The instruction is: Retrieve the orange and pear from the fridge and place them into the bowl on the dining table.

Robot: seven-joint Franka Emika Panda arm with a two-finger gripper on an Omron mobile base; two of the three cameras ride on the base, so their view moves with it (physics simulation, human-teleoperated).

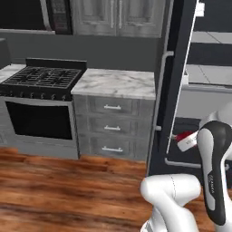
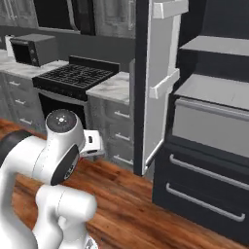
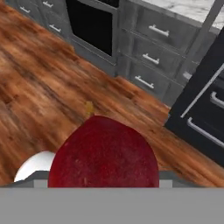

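Right up against the hand camera sits a dark-red round fruit (image 3: 104, 151) with a small yellowish stub on top, hanging clear above the wooden floor (image 3: 39, 83). The gripper (image 1: 186, 140) has it clamped between wide-set jaws, fingertips hidden behind it. Just beside it stands the fridge (image 2: 194, 194), its door (image 2: 160, 73) swung open, grey shelves (image 2: 214, 90) bare to view. Further left, a marble counter (image 1: 115, 82) over grey drawers (image 1: 111, 127), then the black stove (image 1: 43, 77).
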